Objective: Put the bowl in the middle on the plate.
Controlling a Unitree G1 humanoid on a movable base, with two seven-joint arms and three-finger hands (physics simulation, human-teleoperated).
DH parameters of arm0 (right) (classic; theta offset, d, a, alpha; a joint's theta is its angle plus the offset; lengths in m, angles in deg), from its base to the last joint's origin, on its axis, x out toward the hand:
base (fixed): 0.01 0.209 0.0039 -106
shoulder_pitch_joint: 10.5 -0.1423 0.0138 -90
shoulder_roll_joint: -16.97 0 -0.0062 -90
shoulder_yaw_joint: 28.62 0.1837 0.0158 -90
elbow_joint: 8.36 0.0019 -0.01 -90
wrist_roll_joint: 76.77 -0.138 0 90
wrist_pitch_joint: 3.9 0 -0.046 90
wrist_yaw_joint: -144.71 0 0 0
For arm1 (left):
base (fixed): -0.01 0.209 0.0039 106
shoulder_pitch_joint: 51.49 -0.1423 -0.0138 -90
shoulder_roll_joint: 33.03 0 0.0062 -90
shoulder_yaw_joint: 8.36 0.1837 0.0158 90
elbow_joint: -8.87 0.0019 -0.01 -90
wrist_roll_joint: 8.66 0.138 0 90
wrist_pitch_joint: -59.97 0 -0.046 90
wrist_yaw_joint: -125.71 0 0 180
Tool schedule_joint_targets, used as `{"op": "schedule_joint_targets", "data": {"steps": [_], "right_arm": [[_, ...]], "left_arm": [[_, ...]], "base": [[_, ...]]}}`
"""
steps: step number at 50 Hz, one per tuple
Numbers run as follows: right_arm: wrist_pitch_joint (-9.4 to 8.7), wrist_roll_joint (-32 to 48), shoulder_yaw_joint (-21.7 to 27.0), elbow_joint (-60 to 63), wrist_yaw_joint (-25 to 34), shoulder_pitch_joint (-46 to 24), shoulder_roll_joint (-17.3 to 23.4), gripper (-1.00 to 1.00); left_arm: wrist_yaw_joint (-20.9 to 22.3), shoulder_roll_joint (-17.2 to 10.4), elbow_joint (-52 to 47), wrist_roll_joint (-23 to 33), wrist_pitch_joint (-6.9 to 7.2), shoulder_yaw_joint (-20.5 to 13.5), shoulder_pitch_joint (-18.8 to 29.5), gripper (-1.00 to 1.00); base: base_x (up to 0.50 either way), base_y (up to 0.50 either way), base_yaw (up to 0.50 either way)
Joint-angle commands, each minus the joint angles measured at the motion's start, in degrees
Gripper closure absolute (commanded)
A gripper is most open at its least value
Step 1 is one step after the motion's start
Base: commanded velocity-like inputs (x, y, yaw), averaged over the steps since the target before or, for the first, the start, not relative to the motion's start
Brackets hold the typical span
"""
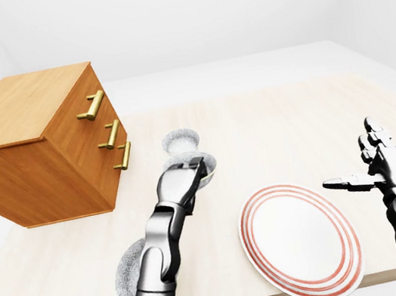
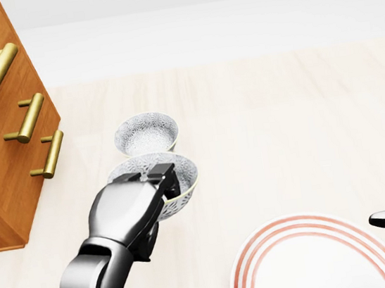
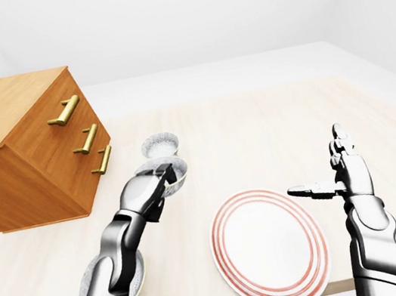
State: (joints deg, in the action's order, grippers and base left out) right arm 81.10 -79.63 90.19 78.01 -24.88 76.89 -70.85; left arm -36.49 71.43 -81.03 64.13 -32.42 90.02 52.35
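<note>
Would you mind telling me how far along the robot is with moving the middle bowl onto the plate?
Done: the left hand grips the middle bowl by its rim. In hand: the bowl looks raised, near the far bowl, not over the plate. Left: carry it to the bare plate and set it down. The right hand is open beside the plate.

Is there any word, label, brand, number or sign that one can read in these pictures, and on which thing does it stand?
None: no text can be read in any view.
The plate bears only red rings.
The middle bowl, held in the left hand, bears only a grey speckled pattern.
The wooden drawer chest has only brass handles.
</note>
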Motion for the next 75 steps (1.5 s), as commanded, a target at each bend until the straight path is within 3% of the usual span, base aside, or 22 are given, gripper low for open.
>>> {"op": "schedule_joint_targets", "data": {"steps": [1, 9, 13, 47, 57, 75], "right_arm": [[0.00, 0.06, 0.04, 0.10, -0.07, 0.04, 0.00, -1.00], [0.00, 0.10, -0.08, -1.27, -0.11, -0.19, 0.07, -1.00], [0.00, 0.03, -0.04, -0.27, -0.16, -0.07, 0.08, -1.00], [0.00, 0.70, -0.35, -0.46, 0.04, 0.09, -0.05, -1.00], [0.00, 0.73, -0.42, -1.08, -0.06, -0.09, 0.05, -1.00], [0.00, 0.84, -0.32, -0.30, 0.05, 0.14, -0.08, -1.00]], "left_arm": [[-1.55, 2.05, -5.02, -2.73, -2.04, 3.06, -4.27, 1.00], [-1.19, 3.45, -7.64, -3.42, -2.61, 5.99, -7.51, 1.00], [-3.08, 3.12, -6.22, -2.37, -2.61, 6.88, -8.53, 1.00], [-1.09, 4.97, -11.55, -0.47, -2.61, 10.68, -9.79, 1.00], [0.39, 5.61, -14.08, 0.17, -2.38, 13.03, -11.16, 1.00], [-2.54, 5.17, -14.31, 1.12, -2.14, 18.90, -15.49, 1.00]], "base": [[0.00, 0.00, 0.00], [0.00, 0.00, 0.00], [0.00, 0.00, 0.00], [0.00, 0.00, 0.00], [0.00, 0.00, 0.00], [0.00, 0.00, 0.00]]}}
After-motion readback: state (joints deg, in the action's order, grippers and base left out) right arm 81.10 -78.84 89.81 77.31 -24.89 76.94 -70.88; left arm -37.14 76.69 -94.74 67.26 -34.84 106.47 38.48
